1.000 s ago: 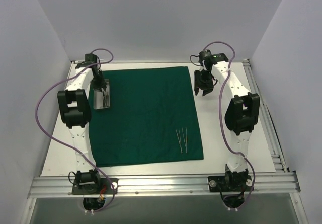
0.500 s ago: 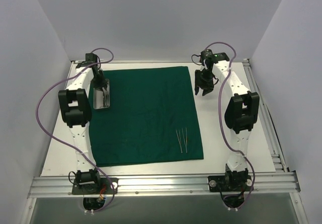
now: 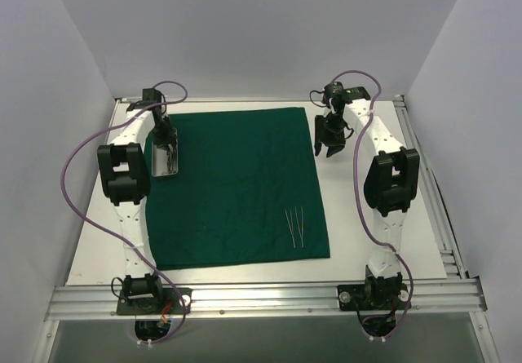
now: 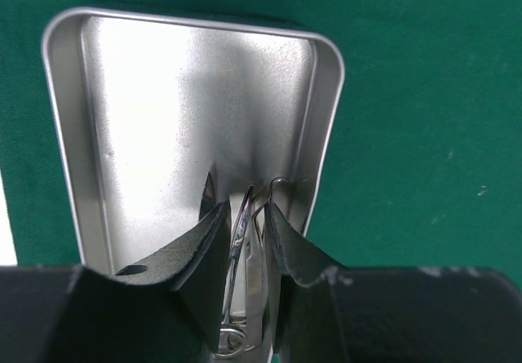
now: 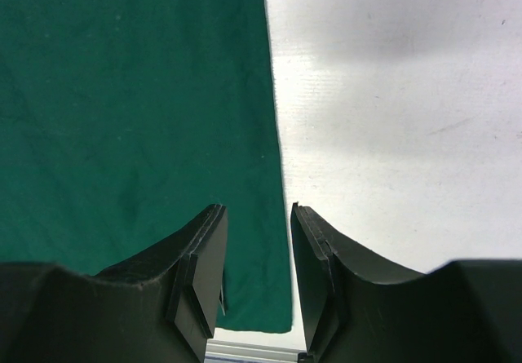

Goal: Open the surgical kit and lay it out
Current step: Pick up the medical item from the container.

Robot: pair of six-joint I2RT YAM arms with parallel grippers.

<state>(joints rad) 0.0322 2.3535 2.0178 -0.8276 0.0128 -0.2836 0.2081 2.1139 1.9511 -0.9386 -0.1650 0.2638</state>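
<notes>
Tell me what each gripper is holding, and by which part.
Left gripper has its fingers open around the steel tools in the tray, not holding them yet. Right gripper holds nothing.

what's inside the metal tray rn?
Slim steel instruments, bunched near one long wall, between the left end effector's open fingers. Rest of the metal tray floor is bare. Their handle ends are mostly hidden behind its fingers, so count and type are unclear.
</notes>
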